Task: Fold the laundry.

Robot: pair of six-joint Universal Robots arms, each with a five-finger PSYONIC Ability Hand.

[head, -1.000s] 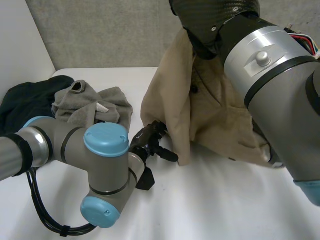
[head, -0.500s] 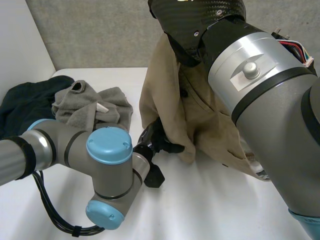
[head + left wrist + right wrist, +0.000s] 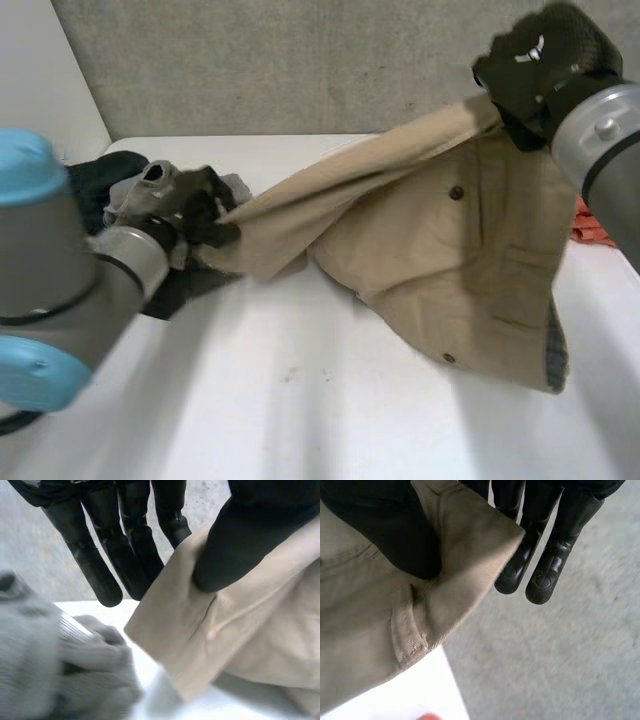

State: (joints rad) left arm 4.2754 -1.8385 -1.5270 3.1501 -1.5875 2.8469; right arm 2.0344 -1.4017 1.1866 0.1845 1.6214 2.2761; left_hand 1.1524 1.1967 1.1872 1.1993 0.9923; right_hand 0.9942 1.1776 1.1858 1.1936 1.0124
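Now tan garment (image 3: pixel 450 260) taut — left hand (image 3: pixel 198 212) pinches one corner, right hand (image 3: pixel 545 62) another.

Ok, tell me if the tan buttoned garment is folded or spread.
Spread: the tan buttoned garment hangs stretched between left hand and raised right hand, lower part on the white table.

We looked down on the white table (image 3: pixel 300 400) from between and behind the arms, facing the grey wall (image 3: pixel 280 60). We were far enough back to take in the left hand (image 3: pixel 198 212), the right hand (image 3: pixel 545 65) and the tan garment (image 3: pixel 440 250) stretched between them. Each wrist camera sat close against its own palm, looking along the fingers, and shared with the head view the garment corner that hand pinched; the left also shared the grey cloth (image 3: pixel 50 655).
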